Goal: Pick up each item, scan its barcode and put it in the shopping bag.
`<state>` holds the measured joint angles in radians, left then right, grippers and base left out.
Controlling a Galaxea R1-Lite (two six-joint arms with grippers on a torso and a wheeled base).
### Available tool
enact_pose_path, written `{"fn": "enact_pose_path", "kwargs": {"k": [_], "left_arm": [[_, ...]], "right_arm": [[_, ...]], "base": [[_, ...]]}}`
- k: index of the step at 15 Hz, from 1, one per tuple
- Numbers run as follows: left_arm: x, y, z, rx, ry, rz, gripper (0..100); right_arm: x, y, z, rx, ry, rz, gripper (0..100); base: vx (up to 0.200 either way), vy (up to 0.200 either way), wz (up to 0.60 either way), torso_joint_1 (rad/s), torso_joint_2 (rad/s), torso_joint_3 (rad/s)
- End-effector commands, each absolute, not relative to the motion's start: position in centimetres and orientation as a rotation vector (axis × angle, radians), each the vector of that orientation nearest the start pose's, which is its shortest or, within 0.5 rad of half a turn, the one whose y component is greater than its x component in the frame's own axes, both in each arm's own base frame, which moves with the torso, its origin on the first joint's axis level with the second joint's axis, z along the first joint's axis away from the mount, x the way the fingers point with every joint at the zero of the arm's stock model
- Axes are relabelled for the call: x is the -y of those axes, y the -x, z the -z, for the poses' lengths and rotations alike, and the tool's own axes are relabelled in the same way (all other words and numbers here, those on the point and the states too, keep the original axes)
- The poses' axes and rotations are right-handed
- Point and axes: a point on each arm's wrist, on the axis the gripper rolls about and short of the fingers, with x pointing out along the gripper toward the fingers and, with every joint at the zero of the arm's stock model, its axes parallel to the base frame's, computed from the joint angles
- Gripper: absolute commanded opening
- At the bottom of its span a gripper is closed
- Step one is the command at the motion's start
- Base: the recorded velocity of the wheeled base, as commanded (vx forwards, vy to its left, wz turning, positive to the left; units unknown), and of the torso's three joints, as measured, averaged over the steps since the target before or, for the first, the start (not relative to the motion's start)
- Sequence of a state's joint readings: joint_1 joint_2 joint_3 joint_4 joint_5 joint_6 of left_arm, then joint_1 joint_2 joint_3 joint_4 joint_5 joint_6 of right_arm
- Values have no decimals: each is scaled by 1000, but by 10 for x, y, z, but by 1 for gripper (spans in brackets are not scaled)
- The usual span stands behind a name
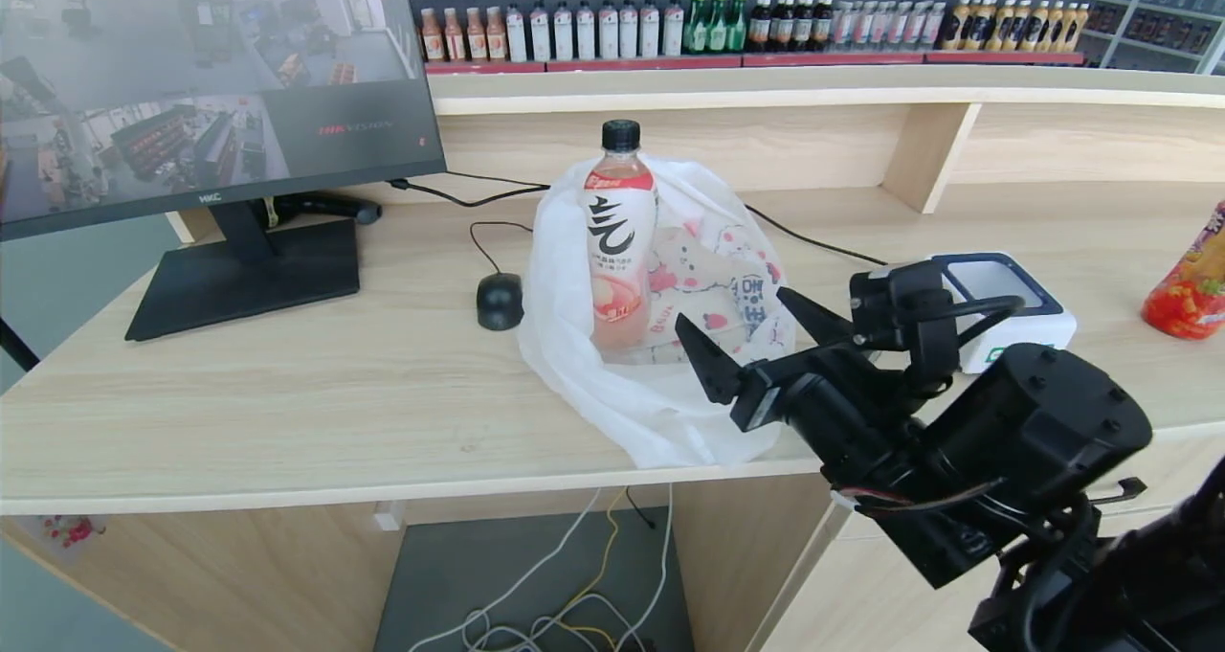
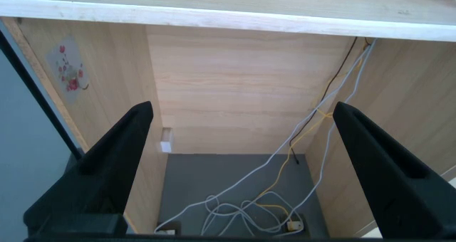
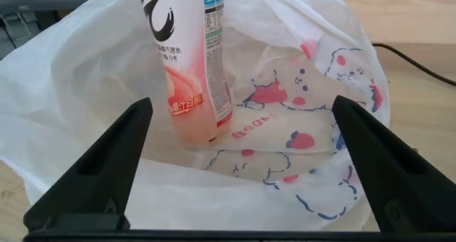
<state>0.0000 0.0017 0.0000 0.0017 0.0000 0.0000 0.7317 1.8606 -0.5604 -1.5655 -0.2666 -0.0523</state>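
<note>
A pink drink bottle (image 1: 619, 240) with a black cap stands upright inside the white shopping bag (image 1: 660, 393) on the counter, next to a soft packet with pink and blue print (image 1: 713, 293). In the right wrist view the bottle (image 3: 194, 71) and the packet (image 3: 285, 139) sit in the bag (image 3: 64, 128) just ahead of my right gripper (image 3: 242, 164). My right gripper (image 1: 756, 331) hovers open at the bag's right side, holding nothing. My left gripper (image 2: 242, 164) is open below the counter, facing the cables. A white barcode scanner (image 1: 1005, 307) lies behind the right arm.
A monitor (image 1: 206, 87) on a black stand fills the counter's left, with a black mouse (image 1: 500, 300) beside the bag. A red snack packet (image 1: 1191, 283) lies at the far right. Cables (image 2: 285, 192) hang under the counter. A raised shelf runs behind.
</note>
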Motion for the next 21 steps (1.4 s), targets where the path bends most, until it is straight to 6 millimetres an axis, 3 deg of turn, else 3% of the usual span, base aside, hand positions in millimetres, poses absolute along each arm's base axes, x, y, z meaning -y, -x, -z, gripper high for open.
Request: {"fn": "enact_pose_path", "kwargs": {"k": [1,5,11,15,21], "left_arm": [[0,23,-75,-3,0,0,100],[0,23,-75,-3,0,0,100],[0,23,-75,-3,2,0,100],[0,23,-75,-3,0,0,100],[0,23,-75,-3,3,0,100]], "right_arm": [[-186,-215,-177,272,-95,-470,100],[-172,-198,-180,272,-82,-478,100],[-173,-199,-186,293,-91,-476,100],[-175,-200,-184,287,-88,-477,100],[-175,-201,-182,280,-86,-477,100]], "base": [[0,0,0,0,0,0],[0,0,0,0,0,0],[0,0,0,0,0,0],[-200,0,0,6,4,1],[0,-33,0,4,1,0]]}}
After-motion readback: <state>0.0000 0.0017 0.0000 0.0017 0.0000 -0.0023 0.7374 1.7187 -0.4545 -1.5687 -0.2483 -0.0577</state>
